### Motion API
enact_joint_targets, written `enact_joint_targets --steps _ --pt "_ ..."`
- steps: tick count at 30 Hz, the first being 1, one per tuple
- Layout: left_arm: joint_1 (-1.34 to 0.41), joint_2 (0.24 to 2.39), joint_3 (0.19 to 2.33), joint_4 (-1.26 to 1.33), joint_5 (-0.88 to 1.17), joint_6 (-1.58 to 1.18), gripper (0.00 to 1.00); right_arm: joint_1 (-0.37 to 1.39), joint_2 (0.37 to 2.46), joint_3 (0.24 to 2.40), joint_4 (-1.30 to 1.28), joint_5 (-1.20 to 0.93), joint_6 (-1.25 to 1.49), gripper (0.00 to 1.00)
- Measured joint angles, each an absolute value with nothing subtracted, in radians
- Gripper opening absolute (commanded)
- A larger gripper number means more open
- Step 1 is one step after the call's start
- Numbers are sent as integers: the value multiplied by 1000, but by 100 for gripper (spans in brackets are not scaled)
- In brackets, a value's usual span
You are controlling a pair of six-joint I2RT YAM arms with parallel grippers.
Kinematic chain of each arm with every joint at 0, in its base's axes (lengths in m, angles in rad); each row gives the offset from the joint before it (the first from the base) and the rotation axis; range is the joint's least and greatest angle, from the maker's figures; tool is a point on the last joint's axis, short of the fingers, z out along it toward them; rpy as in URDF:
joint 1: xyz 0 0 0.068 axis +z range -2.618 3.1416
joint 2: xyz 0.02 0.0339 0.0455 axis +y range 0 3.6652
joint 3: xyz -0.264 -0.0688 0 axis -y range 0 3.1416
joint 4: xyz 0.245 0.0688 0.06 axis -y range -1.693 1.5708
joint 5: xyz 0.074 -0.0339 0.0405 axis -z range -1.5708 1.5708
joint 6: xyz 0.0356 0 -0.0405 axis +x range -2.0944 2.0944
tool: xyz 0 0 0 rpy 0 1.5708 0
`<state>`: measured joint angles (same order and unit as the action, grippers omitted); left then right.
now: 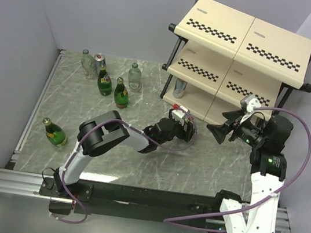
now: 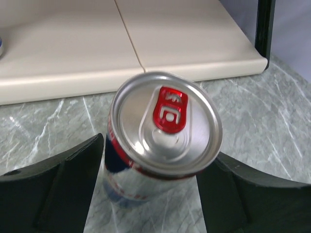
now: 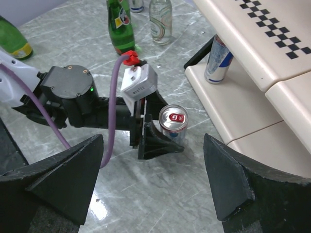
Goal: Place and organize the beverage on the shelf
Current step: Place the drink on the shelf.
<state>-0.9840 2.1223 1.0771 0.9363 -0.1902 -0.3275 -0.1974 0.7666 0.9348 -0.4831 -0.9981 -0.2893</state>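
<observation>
Marble tabletop (image 1: 75, 104), top view: your left arm reaches forward and right with the elbow folded. The left gripper (image 1: 183, 125) sits low, just before the bottom board of the shelf (image 1: 243, 36). Your right arm stands tall, and the right gripper (image 1: 216, 131) points left toward it, fingers wide apart with nothing between them. Green bottles (image 1: 105, 84) and clear bottles (image 1: 135, 77) stand far left, well apart from the shelf.

Left wrist view: the silver can (image 2: 165, 121) is upright on the table between your two fingers, near the shelf edge. They don't press it yet.

Right wrist view: the same can is flanked by the left fingers. A second can (image 3: 216, 60) stands on the bottom board.
</observation>
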Motion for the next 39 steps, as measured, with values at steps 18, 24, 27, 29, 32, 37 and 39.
enact_joint_targets --steps 18,24,27,29,32,37,39 --pt "-980 2126 1139 857 -208 -311 0 -249 768 935 -503 -1065 -298 89" --pt "-981 2125 1146 854 -224 -308 0 -270 768 935 -510 -1083 -303 89" --pt "-981 2126 1182 834 -236 -308 0 -284 767 935 -518 -1095 -305 89" --pt "-979 2126 1221 830 -241 -308 0 -294 766 936 -521 -1103 -305 89" --pt "-971 2126 1282 829 -242 -308 0 -310 762 936 -527 -1114 -307 89" --pt "-951 2142 1361 831 -241 -307 0 -337 756 937 -540 -1145 -313 89" --pt "-940 2161 1381 831 -241 -305 0 -347 756 939 -545 -1154 -313 89"
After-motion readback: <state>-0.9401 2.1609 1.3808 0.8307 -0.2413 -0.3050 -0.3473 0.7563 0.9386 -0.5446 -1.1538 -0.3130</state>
